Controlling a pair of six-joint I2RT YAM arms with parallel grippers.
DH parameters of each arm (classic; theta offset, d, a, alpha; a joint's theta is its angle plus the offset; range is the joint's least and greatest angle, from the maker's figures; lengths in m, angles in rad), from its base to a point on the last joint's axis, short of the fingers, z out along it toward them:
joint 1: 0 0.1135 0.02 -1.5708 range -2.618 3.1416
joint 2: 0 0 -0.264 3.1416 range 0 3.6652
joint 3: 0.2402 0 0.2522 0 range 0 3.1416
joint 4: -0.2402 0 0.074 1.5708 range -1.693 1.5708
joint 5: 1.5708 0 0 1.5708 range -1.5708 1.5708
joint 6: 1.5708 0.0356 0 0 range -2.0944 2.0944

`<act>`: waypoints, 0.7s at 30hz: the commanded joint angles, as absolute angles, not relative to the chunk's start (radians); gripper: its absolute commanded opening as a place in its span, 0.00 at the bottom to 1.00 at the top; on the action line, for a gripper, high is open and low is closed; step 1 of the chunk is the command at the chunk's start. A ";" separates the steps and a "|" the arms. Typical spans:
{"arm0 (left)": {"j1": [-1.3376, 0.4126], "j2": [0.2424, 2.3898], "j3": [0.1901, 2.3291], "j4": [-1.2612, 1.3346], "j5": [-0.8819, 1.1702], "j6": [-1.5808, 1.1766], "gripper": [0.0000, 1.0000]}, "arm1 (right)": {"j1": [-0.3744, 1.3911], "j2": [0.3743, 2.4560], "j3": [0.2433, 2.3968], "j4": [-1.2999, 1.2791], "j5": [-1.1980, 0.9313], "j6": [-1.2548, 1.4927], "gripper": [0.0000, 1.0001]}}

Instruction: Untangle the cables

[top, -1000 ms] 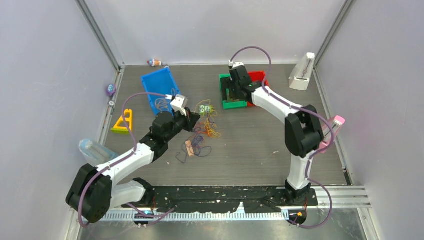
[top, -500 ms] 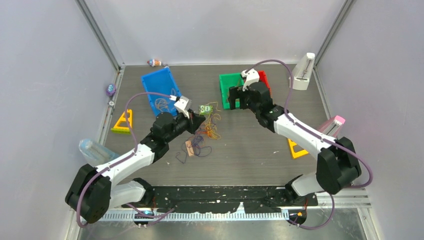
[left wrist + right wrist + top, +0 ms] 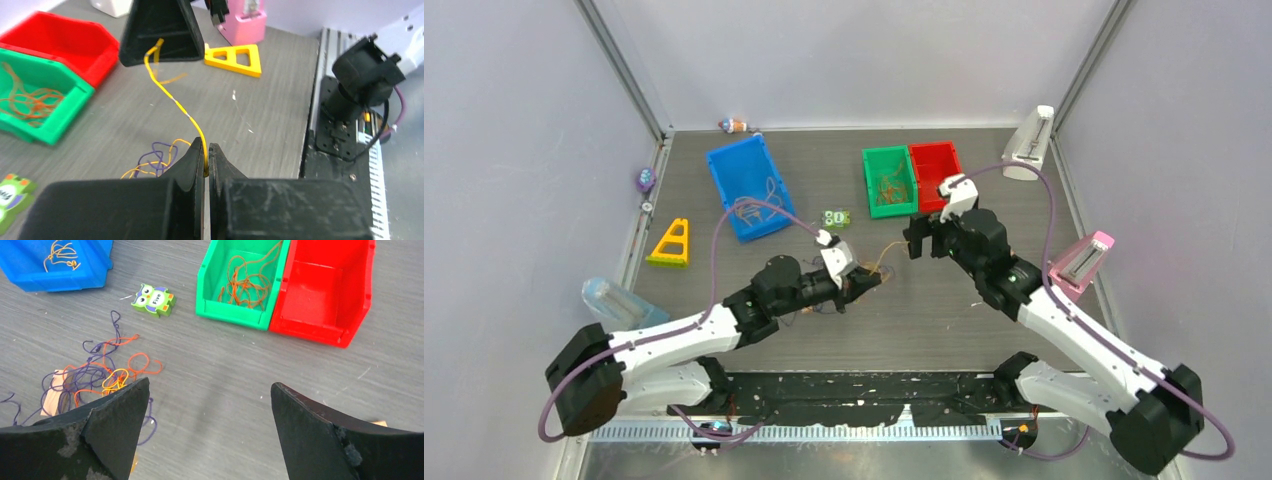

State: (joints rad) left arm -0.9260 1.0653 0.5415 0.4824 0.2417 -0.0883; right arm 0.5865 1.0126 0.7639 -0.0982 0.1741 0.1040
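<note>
My left gripper (image 3: 206,146) (image 3: 870,282) is shut on one thin yellow cable (image 3: 176,100), which it holds up off the table. The strand rises toward my right gripper (image 3: 914,240), and its free end shows in front of one black finger (image 3: 160,27); I cannot tell whether they touch. The right gripper (image 3: 210,385) is open, with bare table between its jaws. The tangle of purple, orange and yellow cables (image 3: 100,372) lies to its left, partly behind one finger. In the top view my left arm hides most of that tangle.
A green bin (image 3: 212,307) (image 3: 871,185) holds orange cables, beside a red bin (image 3: 320,295). A blue bin (image 3: 744,185) holds yellow strands. An owl tile (image 3: 154,300), a wooden block (image 3: 52,395), yellow triangles (image 3: 672,243) (image 3: 235,54), a pink stand (image 3: 1084,260) and a white stand (image 3: 1029,145) are around.
My left arm swung from the tangle toward the near middle, drawing the yellow cable out. My right arm left the green bin and rose toward the middle, jaws opening wider.
</note>
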 commanded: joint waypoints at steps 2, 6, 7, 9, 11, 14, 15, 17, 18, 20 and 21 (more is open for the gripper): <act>-1.090 1.196 0.604 0.496 0.157 -0.058 0.00 | 0.587 0.864 0.669 -0.198 0.162 0.211 0.96; -1.231 1.271 0.656 0.459 0.085 -0.094 0.06 | 0.587 0.809 0.622 -0.262 0.154 0.280 0.97; -1.245 1.285 0.671 0.450 0.082 -0.110 0.20 | 0.587 0.797 0.618 -0.275 0.157 0.298 0.96; -1.247 1.288 0.678 0.436 0.050 -0.165 0.53 | 0.587 0.783 0.610 -0.313 0.172 0.323 0.96; -1.239 1.252 0.677 0.383 -0.044 -0.196 0.69 | 0.587 0.779 0.605 -0.342 0.173 0.333 0.96; -1.216 1.141 0.689 0.238 -0.129 -0.211 0.79 | 0.587 0.783 0.600 -0.367 0.156 0.336 0.96; -1.198 1.104 0.701 0.173 -0.135 -0.226 0.81 | 0.587 0.786 0.597 -0.363 0.135 0.333 0.96; -1.156 1.041 0.735 -0.007 -0.155 -0.280 0.82 | 0.588 0.800 0.589 -0.336 0.075 0.327 0.97; -1.135 1.011 0.745 -0.079 -0.171 -0.306 0.82 | 0.592 0.823 0.588 -0.324 0.052 0.323 0.97; -1.073 0.967 0.753 -0.187 -0.178 -0.356 0.82 | 0.609 0.874 0.594 -0.301 -0.017 0.318 0.98; -1.044 0.948 0.752 -0.226 -0.175 -0.378 0.82 | 0.620 0.893 0.605 -0.296 -0.031 0.318 0.99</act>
State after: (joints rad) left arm -1.1362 1.0313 0.7021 0.0399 -0.1047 -0.2607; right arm 0.5900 0.8253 0.5911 -0.3492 0.0834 0.3138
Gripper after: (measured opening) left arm 0.817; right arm 0.978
